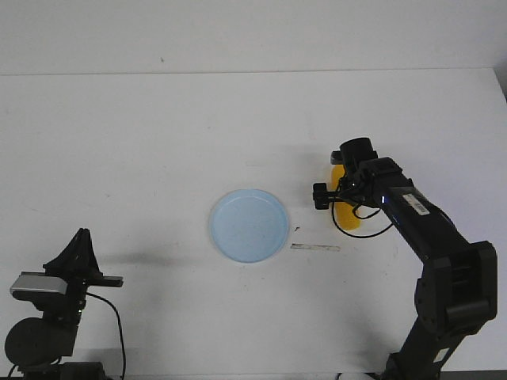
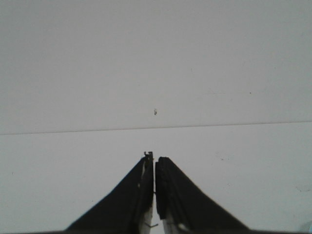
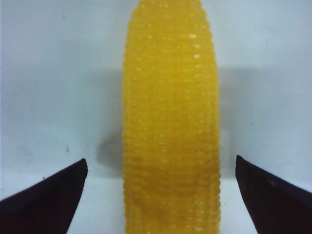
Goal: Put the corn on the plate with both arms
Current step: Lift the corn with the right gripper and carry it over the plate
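One bare plate; corn apart, between open right gripper fingers.

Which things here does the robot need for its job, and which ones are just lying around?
For the job:
- corn, lying on the table between the open fingers of the right claw
- plate, blue and empty
- left claw, shut, parked away from the corn

Just lying around:
- thin pale strip on the table beside the plate
- tiny dark speck near it
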Controlling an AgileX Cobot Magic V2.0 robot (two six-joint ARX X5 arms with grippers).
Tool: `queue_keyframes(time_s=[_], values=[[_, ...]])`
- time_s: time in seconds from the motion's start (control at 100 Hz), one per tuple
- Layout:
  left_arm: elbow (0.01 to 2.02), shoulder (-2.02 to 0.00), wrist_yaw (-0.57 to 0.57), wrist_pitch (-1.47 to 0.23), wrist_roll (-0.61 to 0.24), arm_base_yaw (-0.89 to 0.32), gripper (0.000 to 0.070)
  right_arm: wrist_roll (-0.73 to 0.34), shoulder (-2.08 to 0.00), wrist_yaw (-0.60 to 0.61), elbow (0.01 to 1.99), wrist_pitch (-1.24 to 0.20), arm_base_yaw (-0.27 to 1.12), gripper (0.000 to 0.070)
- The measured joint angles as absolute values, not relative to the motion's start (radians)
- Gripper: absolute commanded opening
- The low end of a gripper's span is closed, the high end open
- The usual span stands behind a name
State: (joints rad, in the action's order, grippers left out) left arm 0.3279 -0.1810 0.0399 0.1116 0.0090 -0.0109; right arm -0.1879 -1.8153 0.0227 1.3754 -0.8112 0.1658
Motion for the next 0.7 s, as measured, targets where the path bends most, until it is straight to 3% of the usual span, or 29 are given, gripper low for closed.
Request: queue_keyframes(time_s=[0.07, 0.2, 0.32, 0.7], values=[[0.328, -0.181, 0.040, 0.112, 0.009, -0.011, 0.0002, -0.188, -1.816, 0.023, 1.375, -0.810, 0.166, 0.0463], [0.328, -0.181, 0.040, 0.112, 0.009, -0.010, 0.0002, -0.188, -1.817, 0.023, 1.375, -0.810, 0.166, 0.0441], [0.328, -0.181, 0.040, 0.112, 0.009, -0.011, 0.0002, -0.188, -1.817, 0.022, 1.375, -0.809, 0.166, 0.0343], [0.328, -0.181, 0.040, 0.112, 0.009, -0.011, 0.0002, -0.188, -1.817, 0.022, 1.375, -0.805, 0.166, 0.0341]])
